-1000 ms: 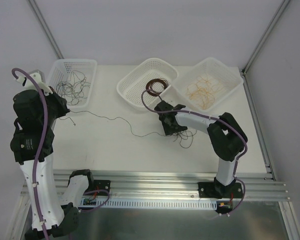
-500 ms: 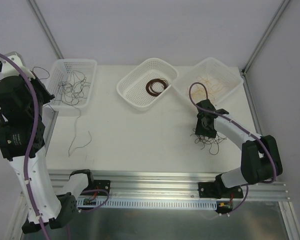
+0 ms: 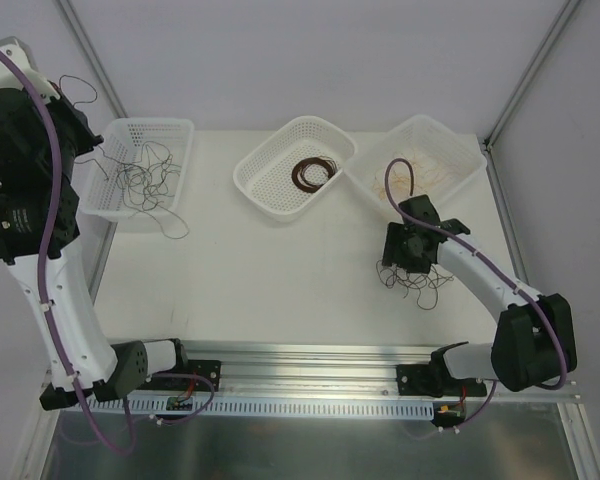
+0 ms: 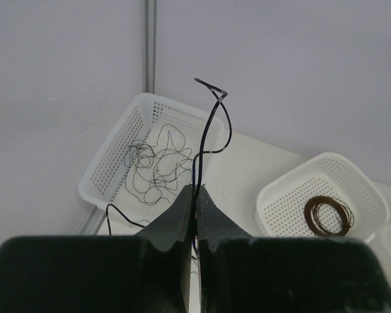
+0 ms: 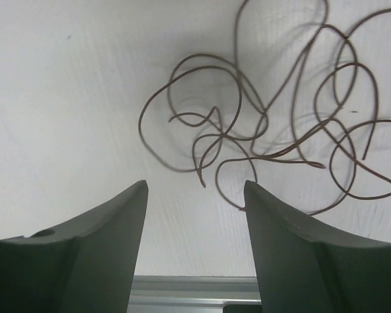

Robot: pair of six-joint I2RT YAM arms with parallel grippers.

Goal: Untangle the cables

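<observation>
My left gripper [image 4: 195, 190] is raised high at the far left [image 3: 92, 140], shut on a thin black cable [image 4: 212, 124]. The cable curls up above the fingers, and its tail trails down past the left basket [image 3: 145, 124] onto the table [image 3: 172, 228]. More black cables [image 3: 140, 178] lie in that basket. At the right, my right gripper [image 3: 405, 262] hovers open just over a loose tangle of brown cables [image 3: 415, 283] on the table. In the right wrist view nothing sits between the fingers [image 5: 195, 189], and the tangle [image 5: 267, 130] lies just beyond the tips.
The middle white basket [image 3: 242, 175] holds a dark brown coil [image 3: 312, 172]. The right basket [image 3: 450, 130] holds tan-orange cables [image 3: 420, 172]. A metal rail [image 3: 310, 355] runs along the near table edge. Grey walls close off the back and sides.
The left arm rose and swung left, dragging the black cable off the table's middle towards the left basket. The right gripper carried the brown tangle rightwards and now stands open over it.
</observation>
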